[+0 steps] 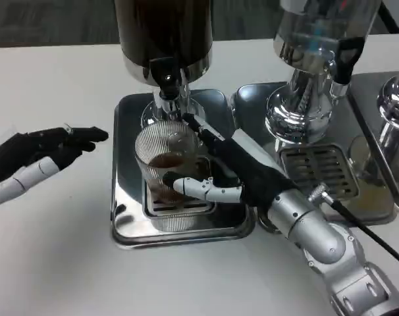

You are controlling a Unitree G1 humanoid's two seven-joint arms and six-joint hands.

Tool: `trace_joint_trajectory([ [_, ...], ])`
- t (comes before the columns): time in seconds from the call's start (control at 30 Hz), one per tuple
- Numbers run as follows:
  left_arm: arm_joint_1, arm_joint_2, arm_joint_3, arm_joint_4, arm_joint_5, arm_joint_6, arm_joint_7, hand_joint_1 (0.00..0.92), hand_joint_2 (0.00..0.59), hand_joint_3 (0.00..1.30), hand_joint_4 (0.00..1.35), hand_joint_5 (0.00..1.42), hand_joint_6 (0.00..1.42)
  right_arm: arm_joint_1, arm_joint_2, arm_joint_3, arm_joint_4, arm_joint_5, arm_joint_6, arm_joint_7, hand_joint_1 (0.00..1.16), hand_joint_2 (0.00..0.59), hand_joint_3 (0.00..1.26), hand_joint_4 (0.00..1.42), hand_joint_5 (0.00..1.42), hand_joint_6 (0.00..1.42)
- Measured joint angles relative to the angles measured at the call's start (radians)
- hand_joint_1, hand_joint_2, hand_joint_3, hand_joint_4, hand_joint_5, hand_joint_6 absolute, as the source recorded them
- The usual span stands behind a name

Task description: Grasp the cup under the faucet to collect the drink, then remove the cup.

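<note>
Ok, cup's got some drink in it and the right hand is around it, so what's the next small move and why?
Probably close the right hand on the cup. The right hand is open around the ribbed cup on the drip tray, directly under the dark dispenser's faucet, and only a shallow brown pool shows inside. Once filled, draw it toward you. The left hand waits, open.

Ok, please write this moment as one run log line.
right hand: open around ribbed clear cup | cup: under dark dispenser's faucet, on drip tray, some brown drink inside | left hand: holds nothing

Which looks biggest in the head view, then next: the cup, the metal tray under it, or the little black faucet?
1. Metal tray, widest by far.
2. Cup, with the right robot hand open around it.
3. Black faucet, clearly smallest.
</note>
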Motion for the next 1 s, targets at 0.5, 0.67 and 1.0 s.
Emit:
trace_joint_trajectory([
  [0.5, -0.035, -0.027, -0.03, 0.023, 0.032, 0.006, 0.003, 0.0, 0.12, 0.3, 0.2, 0.22, 0.23, -0.01, 0.013, 0.006, 0.049, -0.002, -0.026, -0.016, 0.56, 0.213, 0.0, 0.0, 0.0, 0.06],
  [0.67, -0.035, -0.027, -0.03, 0.031, 0.038, 0.006, 0.005, 0.0, 0.121, 0.3, 0.2, 0.22, 0.23, -0.022, 0.013, 0.003, 0.082, 0.0, -0.055, -0.023, 0.56, 0.213, 0.0, 0.0, 0.0, 0.07],
  [1.0, -0.035, -0.027, -0.03, 0.033, 0.04, 0.006, 0.005, 0.0, 0.119, 0.3, 0.2, 0.22, 0.23, -0.047, 0.02, -0.002, 0.136, 0.011, -0.102, -0.023, 0.54, 0.212, 0.0, 0.0, 0.0, 0.12],
])
